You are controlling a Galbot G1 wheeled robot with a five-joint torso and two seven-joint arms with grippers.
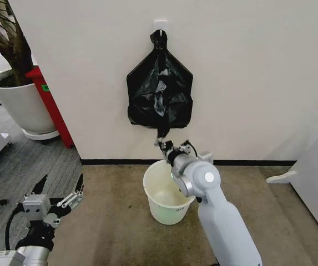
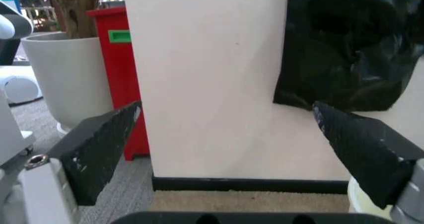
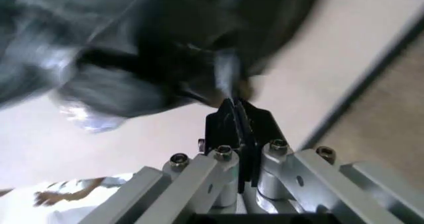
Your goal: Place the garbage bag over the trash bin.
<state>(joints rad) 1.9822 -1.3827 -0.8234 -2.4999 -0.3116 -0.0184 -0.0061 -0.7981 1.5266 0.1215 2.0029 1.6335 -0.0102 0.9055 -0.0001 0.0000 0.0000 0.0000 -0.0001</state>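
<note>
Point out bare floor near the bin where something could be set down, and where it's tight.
Free: brown carpet between the left gripper and the trash bin, and carpet from the bin across to the white panel on the right. Tight: directly above the bin, where the right gripper is pinching the garbage bag hanging on the wall.

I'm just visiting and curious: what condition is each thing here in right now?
Black glossy plastic garbage bag: hanging from a wall hook, pinched at its bottom tip.
Round cream-white plastic trash bin: upright, unlined.
Right gripper: shut on the bag's tip.
Left gripper: open, holding nothing.
</note>
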